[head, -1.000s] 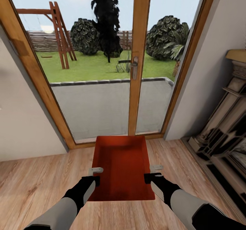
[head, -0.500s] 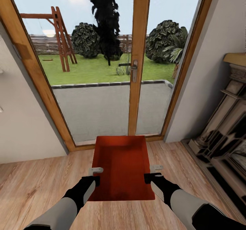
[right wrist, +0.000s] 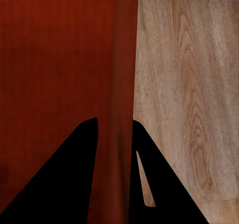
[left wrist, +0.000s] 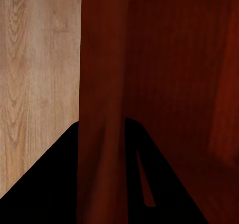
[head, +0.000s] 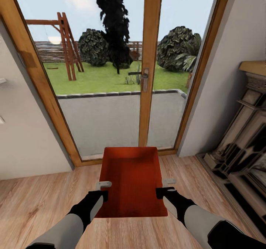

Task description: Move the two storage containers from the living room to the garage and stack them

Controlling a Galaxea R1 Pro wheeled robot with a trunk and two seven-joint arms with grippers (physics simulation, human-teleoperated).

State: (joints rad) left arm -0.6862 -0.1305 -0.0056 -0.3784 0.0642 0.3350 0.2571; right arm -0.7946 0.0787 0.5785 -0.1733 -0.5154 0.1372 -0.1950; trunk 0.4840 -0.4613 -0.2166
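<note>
Both claws, left (head: 103, 188) and right (head: 164, 186), pinch the smooth red-orange rectangular container (head: 131, 178).

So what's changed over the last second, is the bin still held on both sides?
Only the view shifted: the head camera tipped slightly, so the glass door and garden sit lower in the picture. The storage container stays clamped by the left gripper and right gripper, one on each side wall, over the wood floor.

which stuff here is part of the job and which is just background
Part of the job:
storage container
left hand, right hand, each gripping a side wall

Just around:
glass door
fireplace
wood floor
</note>
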